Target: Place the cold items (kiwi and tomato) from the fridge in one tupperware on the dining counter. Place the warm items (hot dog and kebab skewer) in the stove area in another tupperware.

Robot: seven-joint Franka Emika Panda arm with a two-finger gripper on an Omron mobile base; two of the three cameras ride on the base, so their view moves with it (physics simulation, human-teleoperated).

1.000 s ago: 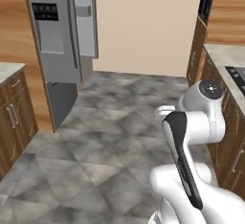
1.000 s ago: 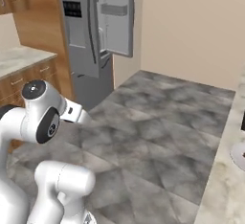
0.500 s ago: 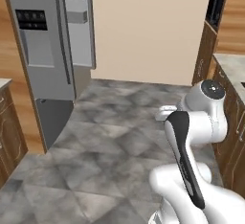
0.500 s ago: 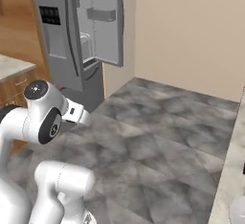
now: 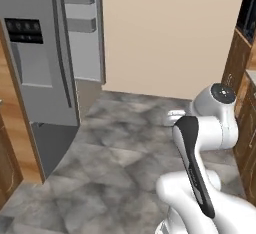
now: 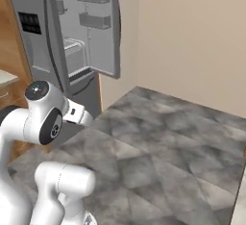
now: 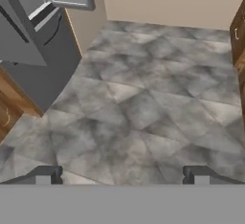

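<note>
The fridge [image 6: 62,41] stands at the left of the room, a grey double-door unit with a dark control panel [image 5: 24,30] on its partly open door and a long vertical handle [image 5: 62,60] beside it. Its other door [image 6: 98,24] hangs open, showing two door shelves [image 6: 93,7] on its inner side and a pale drawer [image 6: 74,51] inside the compartment. No kiwi or tomato can be made out inside from here (the interior is too small and pale to tell).

The end effector [image 7: 122,173] points down at the grey marbled floor [image 7: 143,103], its two dark fingertips [image 7: 45,174] set wide apart with nothing between them. In the hand view the fridge lies up and to the left of the end effector, well apart from it. Wooden cabinets [image 5: 237,73] stand across the floor from the fridge, and a plain beige wall [image 5: 170,33] runs beside the fridge.
</note>
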